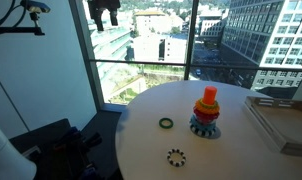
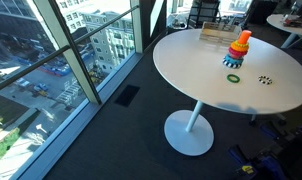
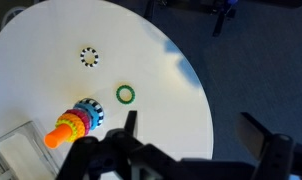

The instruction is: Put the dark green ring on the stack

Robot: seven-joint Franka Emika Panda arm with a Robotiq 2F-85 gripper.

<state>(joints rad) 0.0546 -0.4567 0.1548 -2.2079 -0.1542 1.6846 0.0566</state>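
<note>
The fingers (image 3: 131,124) are standing spread wide and gripping nothing, hanging high over the counter (image 3: 181,110), well apart from everything on it. The dark green ring (image 3: 125,94) is lying flat near the counter's middle. It is close to the stack (image 3: 75,121) but not touching it, on the side facing away from the tray (image 3: 16,150).

The likeliest trouble, I am judging, is coming from the ring itself. It is thin and sitting flush on a smooth top, so closing fingers may skid it toward the edge instead of catching it. The toothed ring (image 3: 89,57) is lying nearby and risks being taken by mistake. A low approach is also risking a knock to the stack, and a tilted ring may hang on the orange top.

The counter is showing round, white and glossy on a single pedestal (image 2: 189,132), with sunlight and shadow crossing it. Tall windows (image 1: 141,50) are looking onto city blocks, and dark carpet (image 2: 111,130) is covering the floor.
</note>
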